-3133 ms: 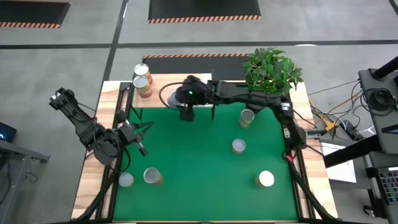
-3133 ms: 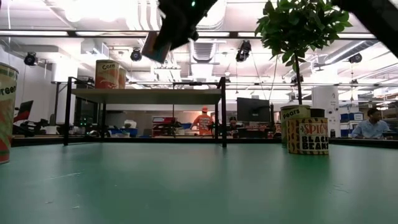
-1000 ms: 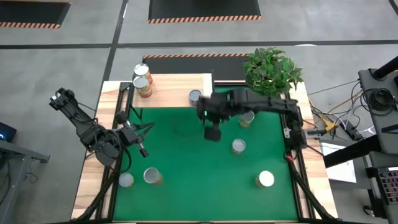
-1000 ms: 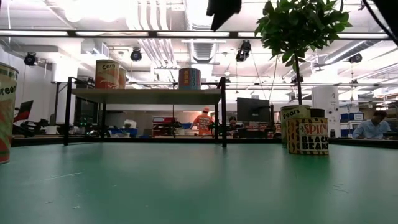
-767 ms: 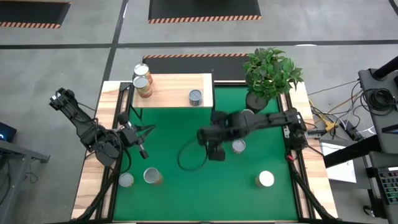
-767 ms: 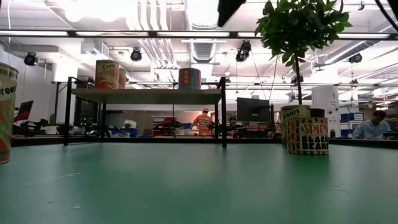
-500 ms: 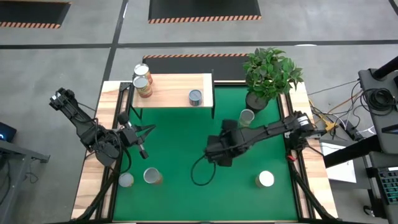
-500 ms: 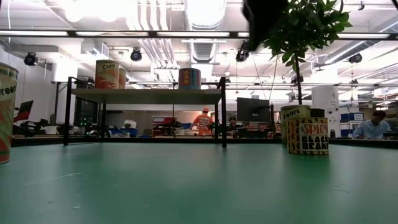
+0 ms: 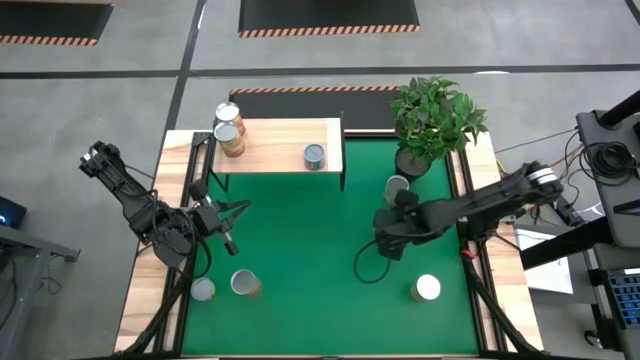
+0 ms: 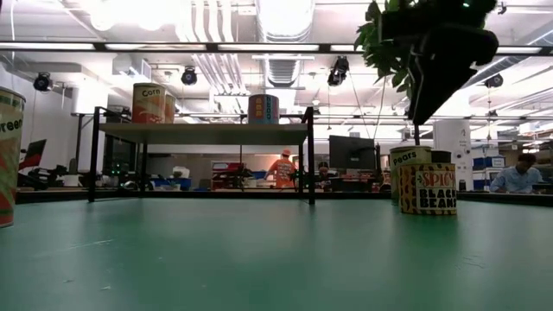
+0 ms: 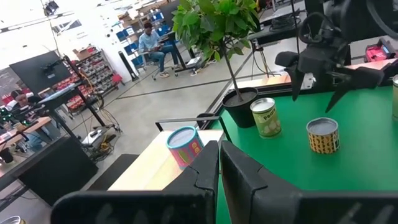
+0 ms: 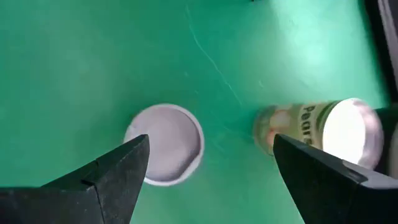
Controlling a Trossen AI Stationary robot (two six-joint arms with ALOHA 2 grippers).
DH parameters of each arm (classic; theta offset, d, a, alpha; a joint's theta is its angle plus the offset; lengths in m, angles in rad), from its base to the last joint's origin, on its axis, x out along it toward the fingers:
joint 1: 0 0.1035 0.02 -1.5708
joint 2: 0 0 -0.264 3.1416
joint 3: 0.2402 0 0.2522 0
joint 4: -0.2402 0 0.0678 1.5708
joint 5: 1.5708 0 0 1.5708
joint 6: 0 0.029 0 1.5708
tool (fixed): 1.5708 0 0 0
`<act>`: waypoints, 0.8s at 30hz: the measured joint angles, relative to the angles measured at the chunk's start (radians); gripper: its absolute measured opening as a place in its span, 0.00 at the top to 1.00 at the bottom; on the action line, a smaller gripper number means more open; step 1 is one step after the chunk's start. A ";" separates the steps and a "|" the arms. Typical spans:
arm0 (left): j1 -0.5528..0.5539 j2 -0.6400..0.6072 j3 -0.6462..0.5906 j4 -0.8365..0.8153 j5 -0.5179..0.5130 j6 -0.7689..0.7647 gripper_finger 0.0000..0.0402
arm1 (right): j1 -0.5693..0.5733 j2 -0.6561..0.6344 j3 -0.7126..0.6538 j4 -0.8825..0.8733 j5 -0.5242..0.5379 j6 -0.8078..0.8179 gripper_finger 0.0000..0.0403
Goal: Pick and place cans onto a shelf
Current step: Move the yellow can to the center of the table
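Observation:
The shelf stands at the table's far left. It bears two cans at its left end and a blue can near its right end. My right gripper is open and empty, pointing down above a silver-topped can on the green mat; this can is hidden in the high view. A Pears can stands just beyond it. More cans stand at the near right and near left. My left gripper waits shut at the table's left.
A potted plant stands at the far right corner, close behind the Pears can. A further can sits at the mat's near left edge. The green mat is bare in the middle. People show in the room beyond the table.
My right gripper has gone from in front of the shelf toward the table's right and near edges. It now hangs over the can in the right middle. The blue can stays on the shelf.

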 joint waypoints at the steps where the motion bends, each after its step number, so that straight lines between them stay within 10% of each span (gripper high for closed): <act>1: 0.000 0.000 0.000 0.000 0.000 0.000 1.00 | 0.002 -0.032 -0.039 0.050 -0.004 0.004 0.18; 24: 0.000 0.000 0.000 -0.004 0.000 -0.007 1.00 | 0.013 -0.140 -0.391 0.448 -0.108 0.037 0.18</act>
